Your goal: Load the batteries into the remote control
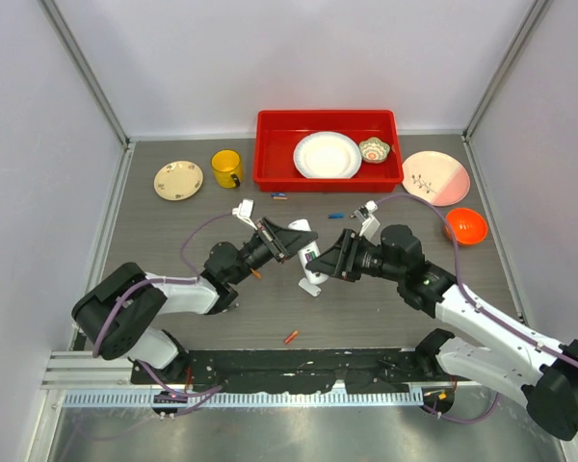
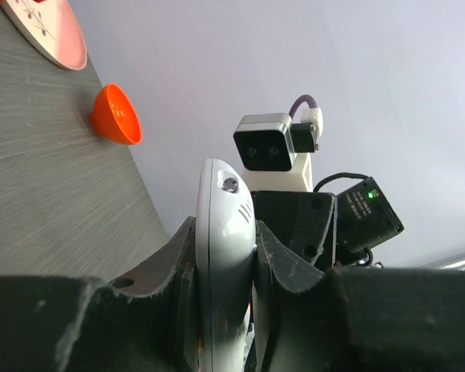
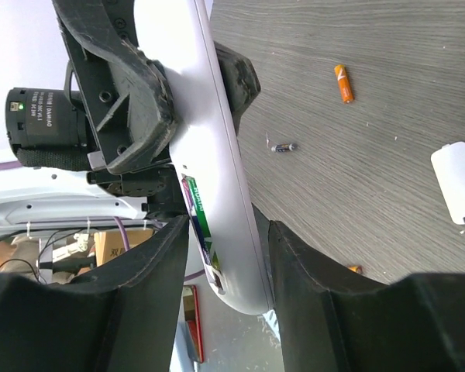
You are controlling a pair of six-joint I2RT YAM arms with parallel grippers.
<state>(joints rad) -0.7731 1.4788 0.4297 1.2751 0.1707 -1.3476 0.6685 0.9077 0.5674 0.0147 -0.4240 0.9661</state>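
Closest to the right wrist camera, the right gripper (image 3: 229,232) has its jaws apart. They straddle the lower end of the remote control (image 3: 209,139), with a sliver of space on one side. I see the remote clamped across its body by the left gripper (image 2: 225,231), whose jaws press tight on it, over the middle of the table (image 3: 387,46). A green-labelled battery (image 3: 203,225) sits in the remote's open back. On the table lie an orange battery (image 3: 342,83), a small dark battery (image 3: 283,147) and the white back cover (image 3: 456,182), well apart from one another.
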